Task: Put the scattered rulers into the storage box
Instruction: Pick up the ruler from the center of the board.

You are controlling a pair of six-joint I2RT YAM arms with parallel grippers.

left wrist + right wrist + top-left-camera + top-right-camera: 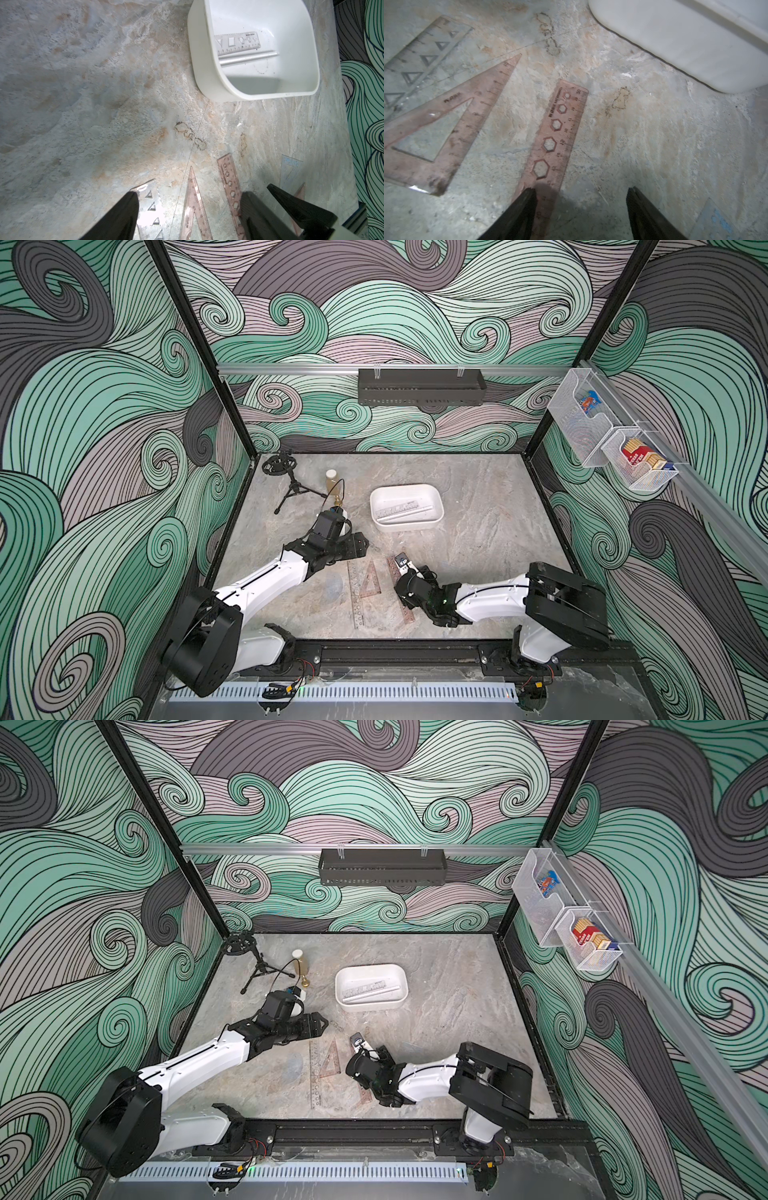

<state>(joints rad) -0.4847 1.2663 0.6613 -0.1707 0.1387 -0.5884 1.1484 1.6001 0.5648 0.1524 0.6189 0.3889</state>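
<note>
**On the near half of the table, flat rulers lie loose and both my grippers hang open**

At the left, my left gripper (362,546) hovers over the far ends of the rulers, jaws spread wide with nothing between them. Near of it the clear straight ruler (415,64) lies flat on the table (478,572), its long axis running near to far. Just beside it, the pink set square (477,110) points its sharp tip to the far side. Next comes the pink straight ruler (560,128), also lengthwise near to far but leaning, far end left and near end right. My right gripper (581,190) is over this one, jaws apart and gripping nothing. One finger overlaps the ruler, and I cannot tell whether it touches. Further right a pale blue set square (289,161) lies flat, mostly out of view. Far of them all, slightly right, sits the storage box (409,526), long side left to right, with one clear ruler (239,41) lying lengthwise in it.

I judge these pieces light, thin, springy and slick. Flat on the table, they offer no edge to pinch from above. I would tip one long edge of the pink straight ruler up, then grip across its narrow width near the middle so it does not swing. It should enter the box turned lengthwise, or it may bridge the rim.
</note>
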